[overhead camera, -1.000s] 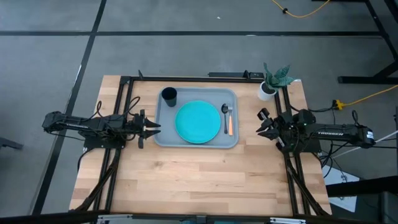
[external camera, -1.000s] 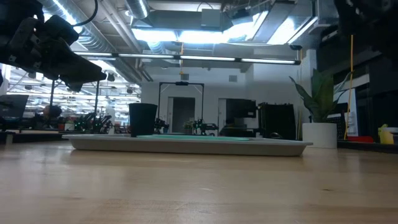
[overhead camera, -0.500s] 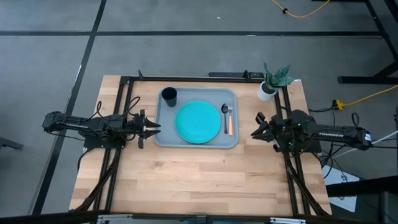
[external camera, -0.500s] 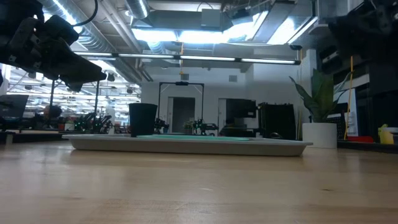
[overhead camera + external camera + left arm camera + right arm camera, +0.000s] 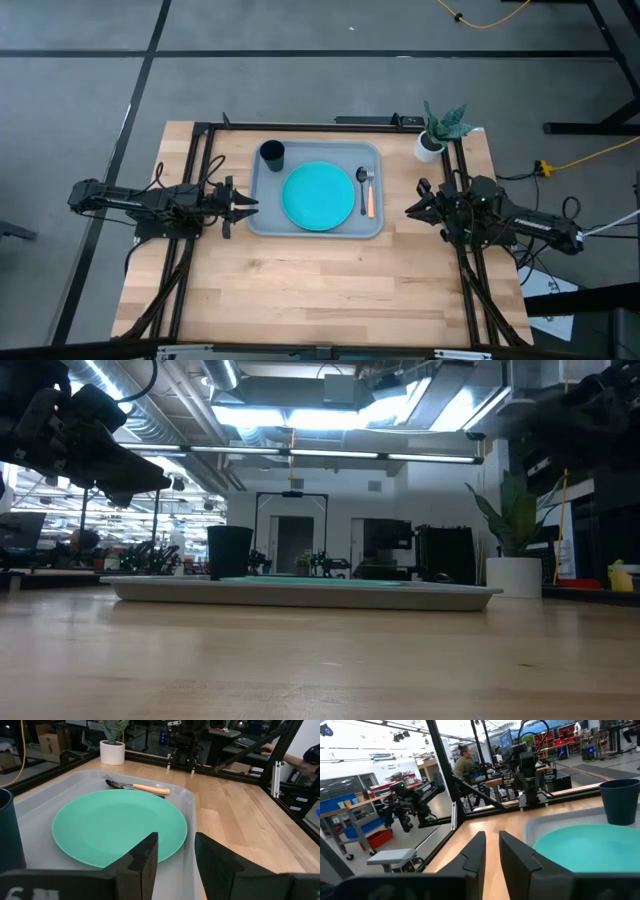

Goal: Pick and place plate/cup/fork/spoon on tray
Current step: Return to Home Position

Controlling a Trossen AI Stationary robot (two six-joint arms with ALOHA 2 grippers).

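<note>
The pale tray (image 5: 262, 215) lies at the table's middle, toward the far edge. On it lie the teal plate (image 5: 318, 196), the dark cup (image 5: 272, 153) standing at the far left corner, and the spoon (image 5: 362, 180) and orange-handled fork (image 5: 369, 202) side by side right of the plate. My left gripper (image 5: 245, 205) hovers at the tray's left rim, open and empty, pointing at the plate (image 5: 120, 827). My right gripper (image 5: 410, 206) hovers just right of the tray, open by a narrow gap (image 5: 492, 845), empty, facing the plate (image 5: 590, 845).
A white pot with a green plant (image 5: 432, 142) stands at the far right corner. Black frame rails (image 5: 205, 160) run along both table sides. Bare wood (image 5: 320, 290) stretches from the tray to the near edge. A person (image 5: 465, 757) shows in the room behind.
My right gripper has moved a little toward the tray and come down, its arm dropping into the top right of the low view. The things on the tray have stayed where they were.
</note>
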